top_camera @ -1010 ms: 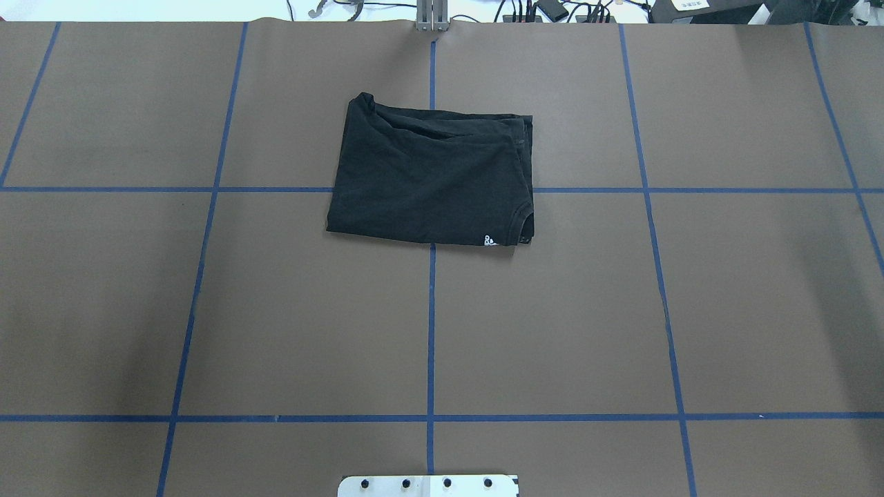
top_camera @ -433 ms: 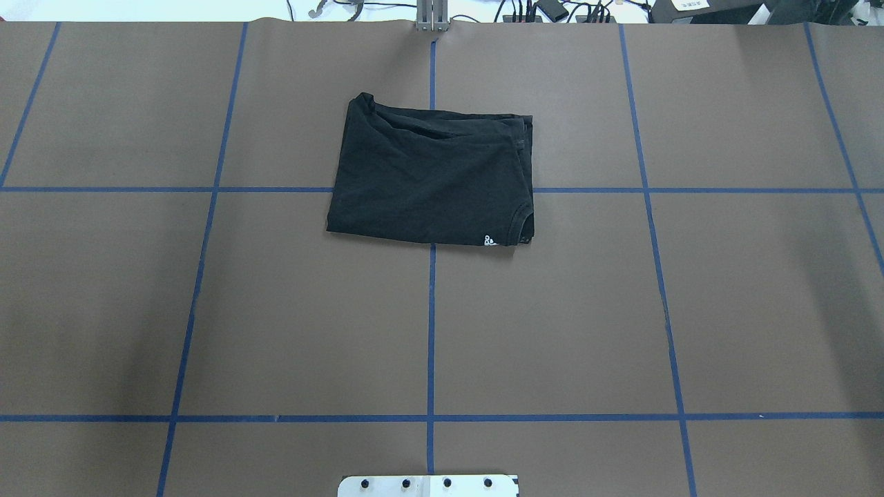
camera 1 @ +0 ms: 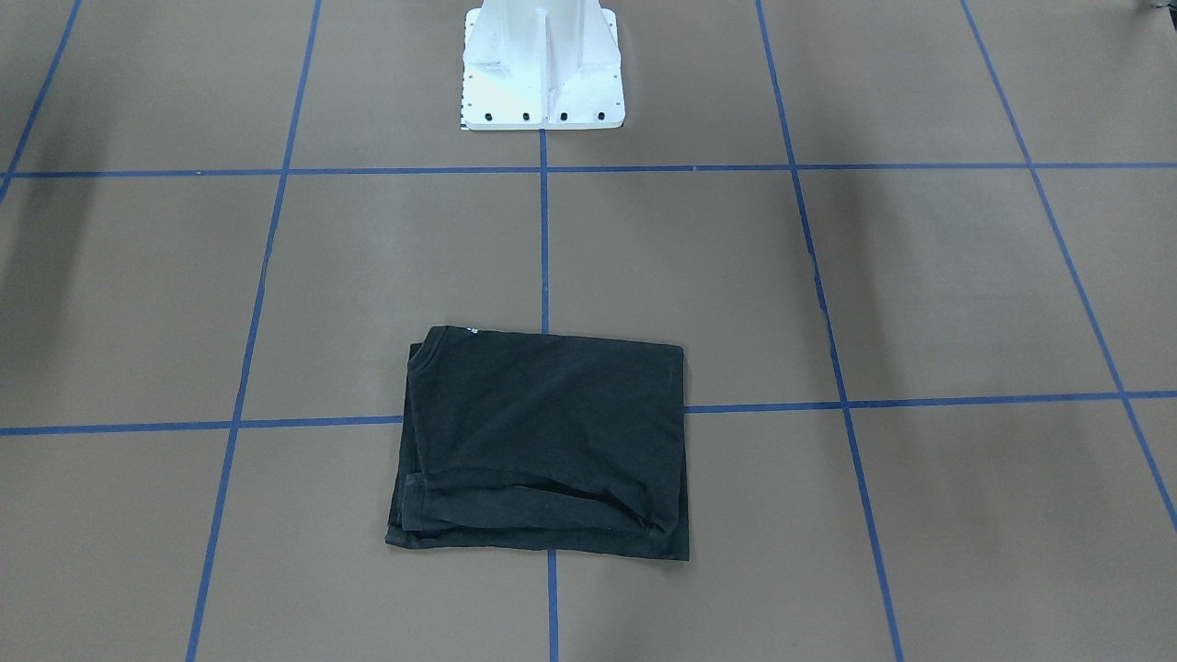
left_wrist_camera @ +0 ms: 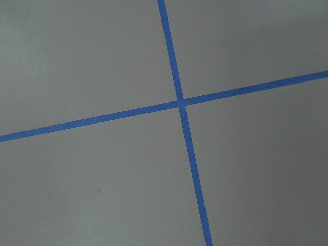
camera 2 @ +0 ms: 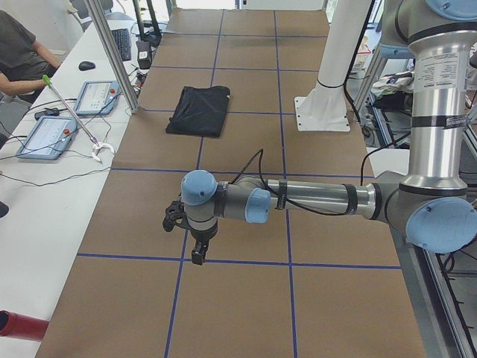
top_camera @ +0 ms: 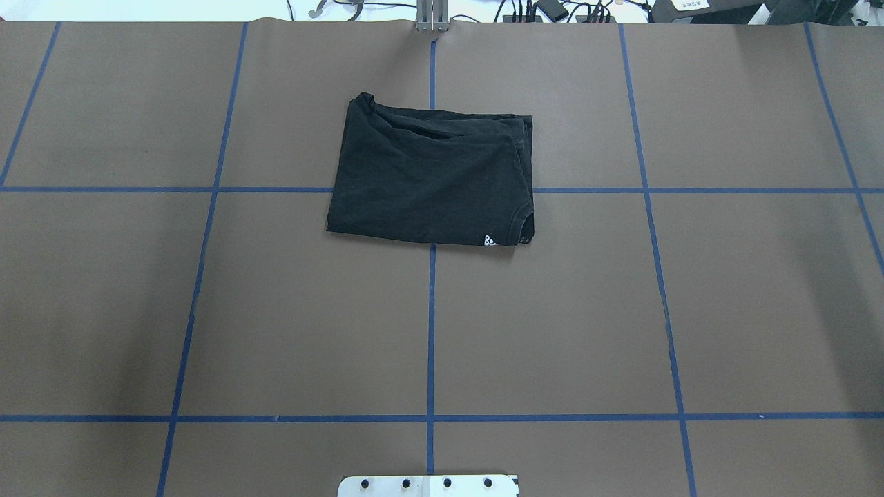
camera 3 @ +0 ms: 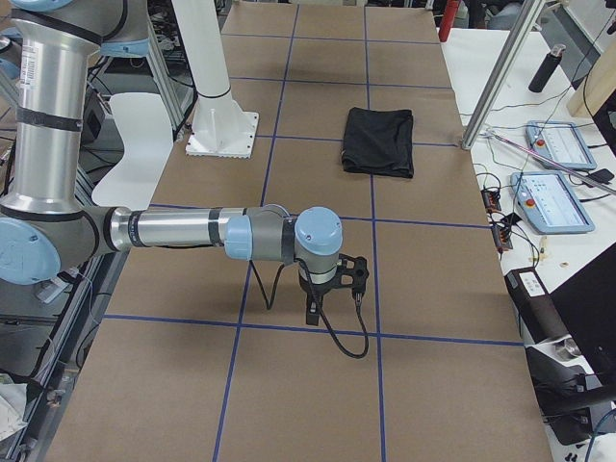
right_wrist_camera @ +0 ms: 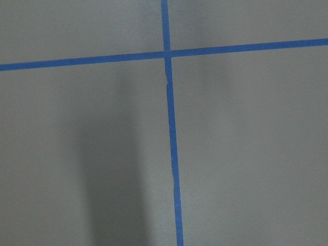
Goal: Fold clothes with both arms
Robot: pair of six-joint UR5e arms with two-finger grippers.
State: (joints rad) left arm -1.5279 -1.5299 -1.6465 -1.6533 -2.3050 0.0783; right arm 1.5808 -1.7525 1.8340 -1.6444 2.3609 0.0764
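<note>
Black short-sleeved T-shirt [top_camera: 431,179] lies folded across the brown table's [top_camera: 207,310] centre blue tape line [top_camera: 431,310], left black two-finger gripper [camera 2: 196,252] and right gripper [camera 3: 314,310] hang well apart from it (both spread wide open), likely risk: a stray pinch drags the rumpled far-edge layers, undoing the fold.

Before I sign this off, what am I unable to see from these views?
T-shirt print: hidden by the fold; only a white speck shows overhead.
Left gripper: in exterior left only, spread open.
Right gripper: in exterior right only, spread open.
Lower layers: covered by the top layer.
</note>
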